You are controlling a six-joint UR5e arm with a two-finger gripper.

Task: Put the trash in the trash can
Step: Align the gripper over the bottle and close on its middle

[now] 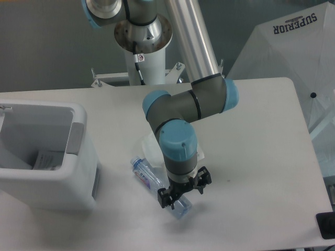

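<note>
A crushed clear plastic bottle (pixel 149 175) with a blue cap lies on the white table, running from left of centre down to the right. My gripper (pixel 184 196) is low over the bottle's bottom end, open, its fingers straddling that end. A crumpled clear wrapper (pixel 152 145) lies just behind the arm's wrist, mostly hidden by it. The white trash can (pixel 49 183) stands at the left edge with a grey panel on its right side.
A piece of paper (pixel 46 159) lies inside the bin. A white umbrella (pixel 293 47) stands beyond the table's right edge. A dark object (pixel 326 225) sits at the table's front right corner. The arm's base post (pixel 146 57) rises behind the table.
</note>
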